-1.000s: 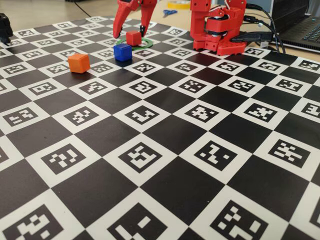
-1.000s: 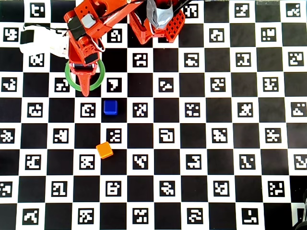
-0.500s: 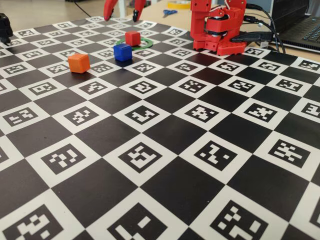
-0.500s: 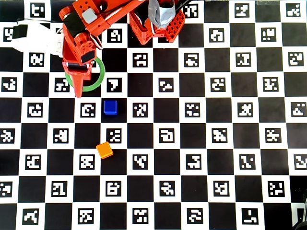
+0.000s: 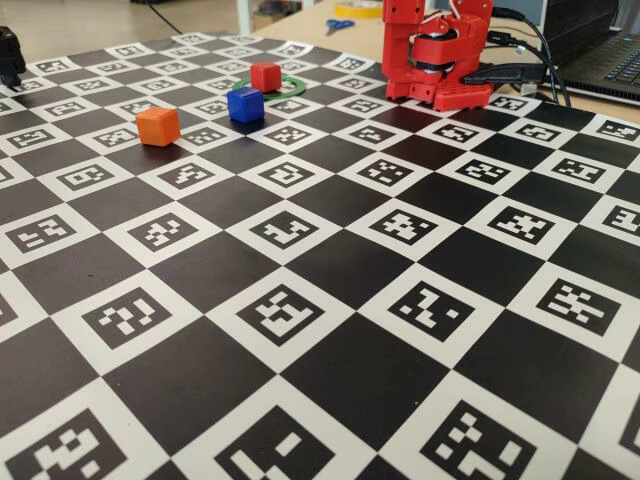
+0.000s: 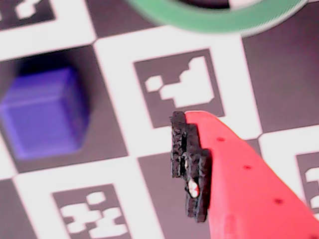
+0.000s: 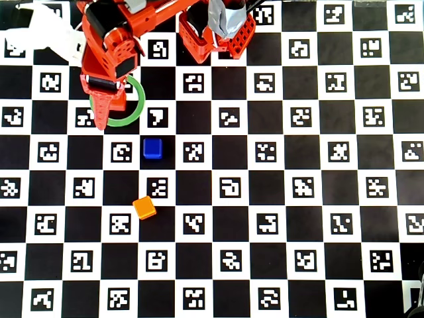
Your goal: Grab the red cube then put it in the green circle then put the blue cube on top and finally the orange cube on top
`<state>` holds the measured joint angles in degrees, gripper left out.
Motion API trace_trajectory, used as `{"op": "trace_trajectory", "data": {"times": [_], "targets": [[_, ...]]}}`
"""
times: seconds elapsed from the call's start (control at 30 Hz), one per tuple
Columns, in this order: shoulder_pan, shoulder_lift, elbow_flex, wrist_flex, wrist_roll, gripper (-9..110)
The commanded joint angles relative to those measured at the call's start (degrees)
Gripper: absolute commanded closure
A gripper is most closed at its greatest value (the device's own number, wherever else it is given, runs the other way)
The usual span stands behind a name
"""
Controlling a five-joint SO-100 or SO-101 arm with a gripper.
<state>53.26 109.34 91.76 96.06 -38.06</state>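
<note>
The gripper [image 7: 101, 122] is hanging over the green circle [image 7: 137, 108], holding nothing, and I cannot tell how far its fingers are spread. The red cube [image 5: 266, 76] is sitting inside that circle. The blue cube [image 7: 152, 148] is resting just beside the ring, and the orange cube [image 7: 144, 208] is lying farther out on the checkered board [image 7: 298, 199].

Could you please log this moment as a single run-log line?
red cube: in green circle | blue cube: on board | orange cube: on board | tool: raised, empty
</note>
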Motion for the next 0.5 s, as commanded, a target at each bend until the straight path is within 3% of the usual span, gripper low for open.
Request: {"op": "trace_trajectory", "data": {"times": [0.0, 0.47], "targets": [[-2.29, 3.69, -8.26, 3.87, 4.39, 55], [-14.15, 2.90, -8.61, 6.33, 7.12, 54]]}}
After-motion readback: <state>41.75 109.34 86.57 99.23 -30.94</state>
